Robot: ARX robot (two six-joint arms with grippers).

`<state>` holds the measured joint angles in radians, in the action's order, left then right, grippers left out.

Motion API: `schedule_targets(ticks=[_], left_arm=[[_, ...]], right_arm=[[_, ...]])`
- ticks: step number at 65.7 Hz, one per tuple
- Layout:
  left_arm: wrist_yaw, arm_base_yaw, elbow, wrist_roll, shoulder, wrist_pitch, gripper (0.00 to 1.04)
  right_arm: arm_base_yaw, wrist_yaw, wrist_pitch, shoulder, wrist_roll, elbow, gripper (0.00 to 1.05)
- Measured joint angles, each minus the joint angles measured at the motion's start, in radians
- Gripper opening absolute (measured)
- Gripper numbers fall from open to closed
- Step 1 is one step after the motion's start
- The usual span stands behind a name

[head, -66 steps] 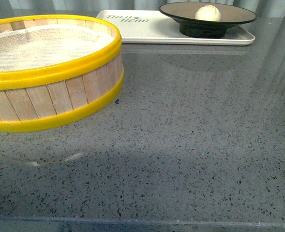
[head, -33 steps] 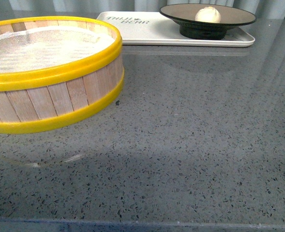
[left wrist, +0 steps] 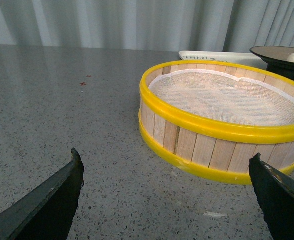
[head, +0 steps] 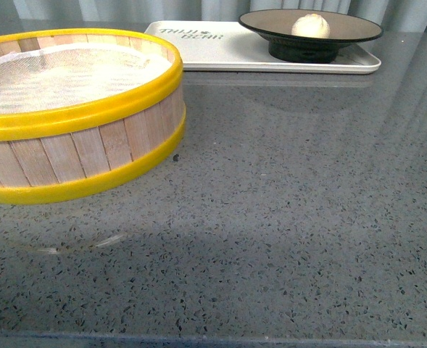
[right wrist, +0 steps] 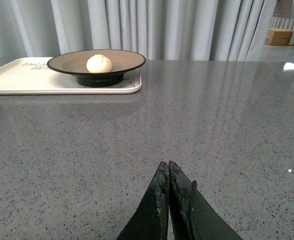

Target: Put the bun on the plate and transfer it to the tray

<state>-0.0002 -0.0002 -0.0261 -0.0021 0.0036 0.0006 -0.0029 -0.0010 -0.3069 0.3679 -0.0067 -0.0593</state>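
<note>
The cream-white bun (head: pixel 311 25) rests in the middle of the black-rimmed tan plate (head: pixel 358 29). That plate stands on the right end of the white lettered tray (head: pixel 213 47) at the far edge of the table. The right wrist view shows the same bun (right wrist: pixel 99 63), plate (right wrist: pixel 67 62) and tray (right wrist: pixel 17 77) far ahead of my right gripper (right wrist: pixel 167 165), which is shut on nothing above bare tabletop. My left gripper (left wrist: pixel 166 162) is open and holds nothing, its two dark fingers wide apart near the steamer basket. Neither gripper appears in the front view.
A wooden steamer basket (head: pixel 75 156) with yellow rims and a white cloth liner stands at the near left; it also shows in the left wrist view as the steamer basket (left wrist: pixel 221 135). Grey speckled tabletop (head: pixel 293 217) spreads across the middle and right. Curtains hang behind.
The front view has shifted slightly: the basket sits a little lower and the tray and plate a little lower in the picture. Nothing on the table has moved.
</note>
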Motion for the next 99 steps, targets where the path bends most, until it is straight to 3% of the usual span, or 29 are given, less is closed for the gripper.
schedule_targets(ticks=[39, 45, 62, 66, 84, 97, 99], left_arm=[[0.0, 0.0, 0.0, 0.0, 0.0, 0.0, 0.98], [0.0, 0.0, 0.0, 0.0, 0.0, 0.0, 0.98], [0.0, 0.0, 0.0, 0.0, 0.0, 0.0, 0.98], [0.0, 0.0, 0.0, 0.0, 0.0, 0.0, 0.98], [0.0, 0.0, 0.0, 0.0, 0.0, 0.0, 0.98], [0.0, 0.0, 0.0, 0.0, 0.0, 0.0, 0.98], [0.0, 0.0, 0.0, 0.0, 0.0, 0.0, 0.98]], right_arm=[[0.0, 0.0, 0.128, -0.192, 0.003, 0.055, 0.02], [0.0, 0.0, 0.298, -0.333, 0.003, 0.054, 0.02], [0.0, -0.001, 0.306, -0.364, 0.002, 0.054, 0.02], [0.0, 0.0, 0.306, -0.364, 0.003, 0.054, 0.18], [0.0, 0.0, 0.306, -0.364, 0.003, 0.054, 0.66], [0.0, 0.0, 0.306, -0.364, 0.003, 0.054, 0.97], [0.0, 0.0, 0.306, -0.364, 0.004, 0.054, 0.98]])
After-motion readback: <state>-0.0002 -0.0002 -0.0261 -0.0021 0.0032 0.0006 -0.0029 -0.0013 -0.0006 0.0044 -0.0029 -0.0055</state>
